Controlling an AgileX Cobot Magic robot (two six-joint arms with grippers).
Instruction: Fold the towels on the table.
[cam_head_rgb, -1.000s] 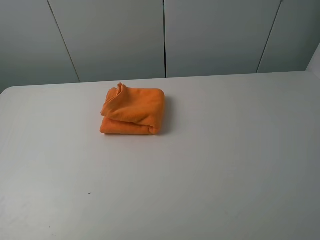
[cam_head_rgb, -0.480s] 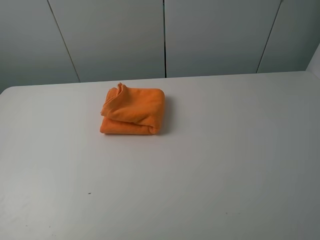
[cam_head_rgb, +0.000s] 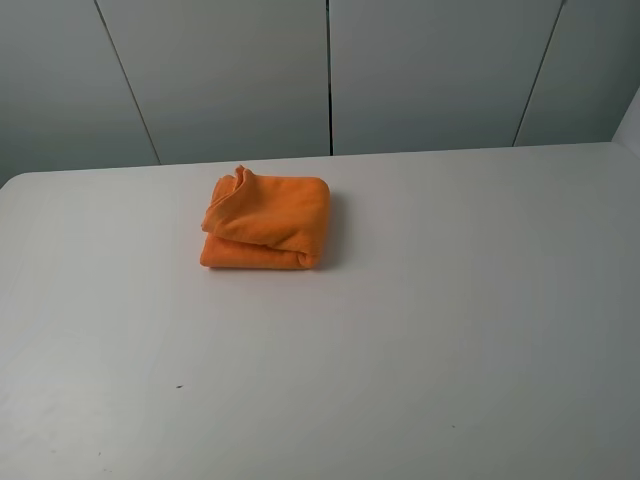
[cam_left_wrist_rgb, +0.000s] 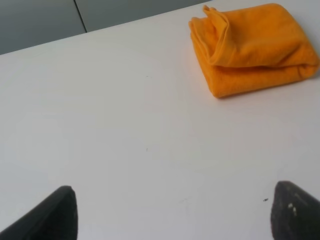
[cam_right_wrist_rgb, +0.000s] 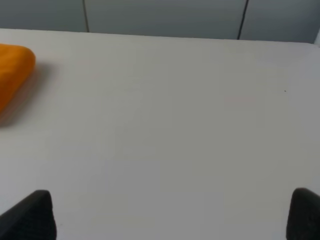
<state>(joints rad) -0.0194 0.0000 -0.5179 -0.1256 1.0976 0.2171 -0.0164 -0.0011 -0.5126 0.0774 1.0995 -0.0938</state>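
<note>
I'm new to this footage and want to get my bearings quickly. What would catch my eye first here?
The bright orange towel stands out at once: a folded bundle lying left of centre, toward the far edge of the plain white table. Around it the tabletop is bare apart from a few tiny dark specks. Both wrist views show only dark fingertips spread wide above the table, apart from the towel and holding nothing.

In the high view neither arm shows, and the table (cam_head_rgb: 420, 330) runs off the left, right and near edges. The right wrist view crops the orange towel (cam_right_wrist_rgb: 12, 70) to one rounded corner. Only the dark tips of the left gripper (cam_left_wrist_rgb: 172, 215) and right gripper (cam_right_wrist_rgb: 172, 217) show, at the frame edges.
</note>
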